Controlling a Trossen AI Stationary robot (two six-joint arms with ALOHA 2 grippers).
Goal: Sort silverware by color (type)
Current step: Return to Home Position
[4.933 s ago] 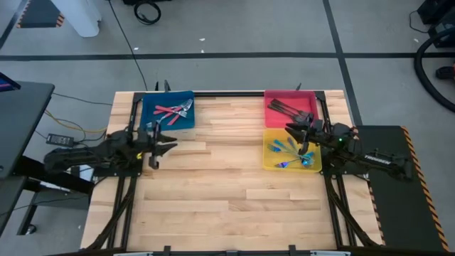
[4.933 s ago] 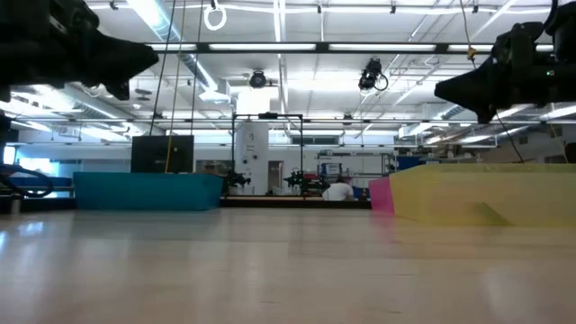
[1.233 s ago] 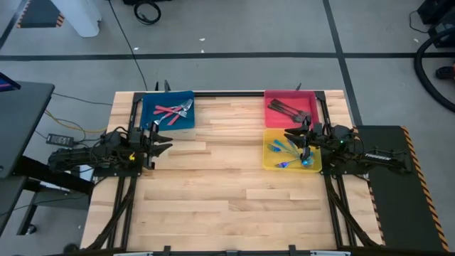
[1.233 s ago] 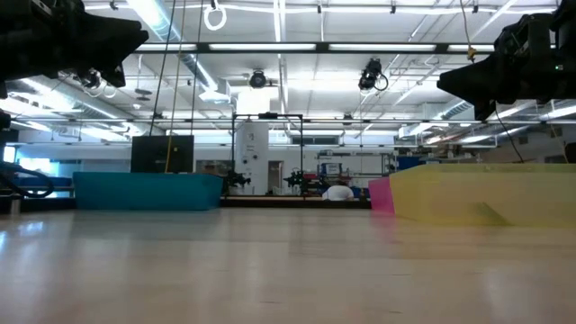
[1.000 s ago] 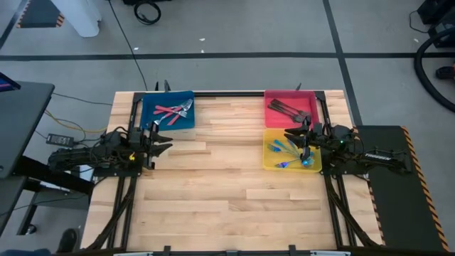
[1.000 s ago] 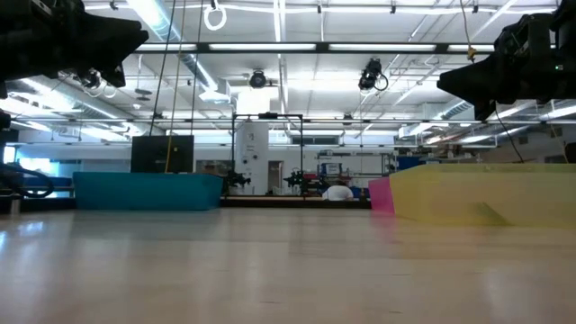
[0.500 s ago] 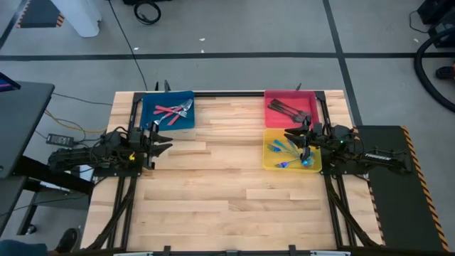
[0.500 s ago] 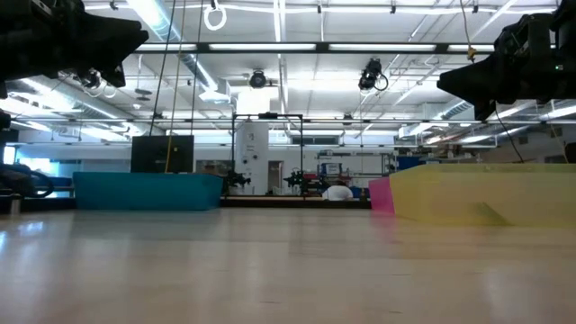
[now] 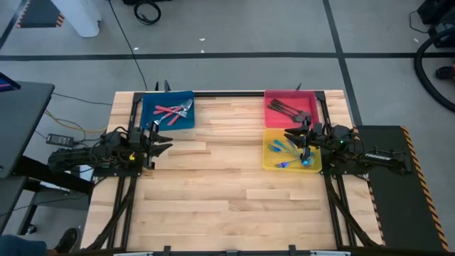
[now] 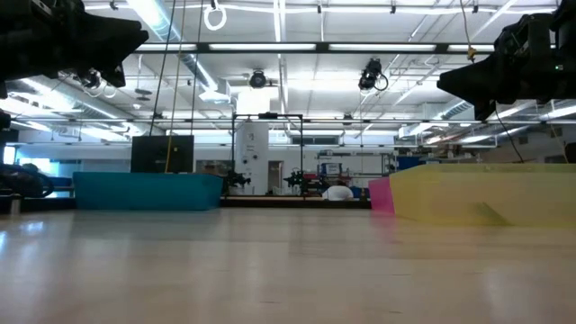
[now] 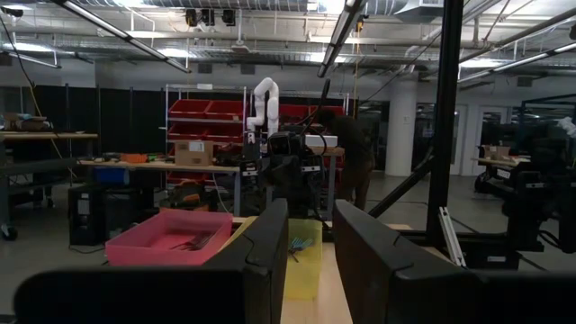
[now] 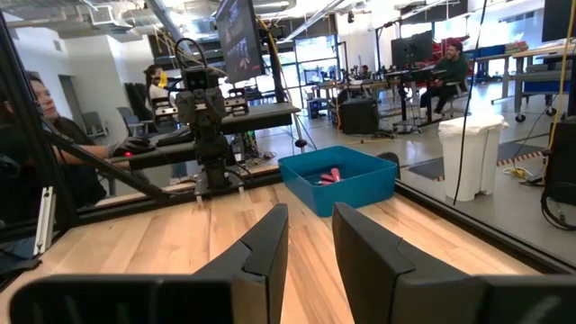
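The forks lie sorted in three trays at the far end of the counter (image 9: 227, 192). The pink forks (image 9: 170, 111) are in the blue tray (image 9: 148, 117) at the far left. The dark forks (image 9: 284, 107) are in the red tray (image 9: 307, 94) at the far right. The blue forks (image 9: 288, 153) are in the yellow tray (image 9: 269, 165), which sits just in front of the red one and touches it.

The left tool (image 9: 168, 144) hangs above the bare wood just in front of the blue tray and points toward the middle. Its fingers (image 11: 270, 256) stand a narrow gap apart and hold nothing.

The right tool (image 9: 288, 132) hangs over the seam between the red and yellow trays and points toward the left arm. Its fingers (image 12: 268, 252) are also narrowly parted and empty.

In the low view both arms show as dark shapes high above the counter.
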